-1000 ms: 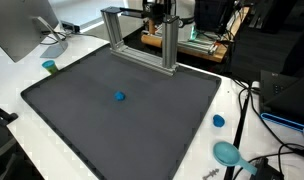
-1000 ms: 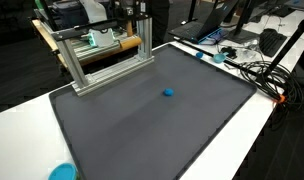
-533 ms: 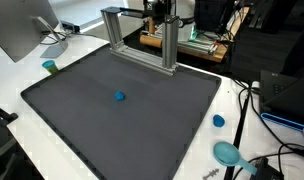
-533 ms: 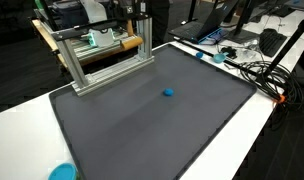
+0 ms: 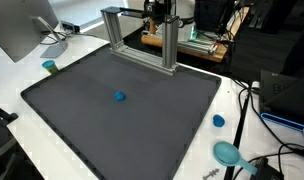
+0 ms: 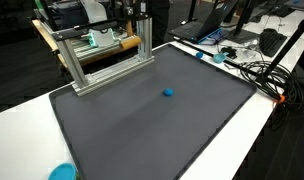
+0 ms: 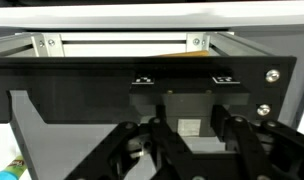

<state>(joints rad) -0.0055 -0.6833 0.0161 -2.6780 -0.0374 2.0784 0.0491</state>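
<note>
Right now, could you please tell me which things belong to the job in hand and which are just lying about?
In hand: the hand, half open, up by the aluminium frame at the back of the dark mat.
Lying about: small blue piece mid-mat; teal cup; blue cap; teal bowl; monitor.

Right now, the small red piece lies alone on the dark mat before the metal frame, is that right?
No: the small piece is blue, not red, as both exterior views show; it lies alone on the dark mat before the metal frame.
</note>
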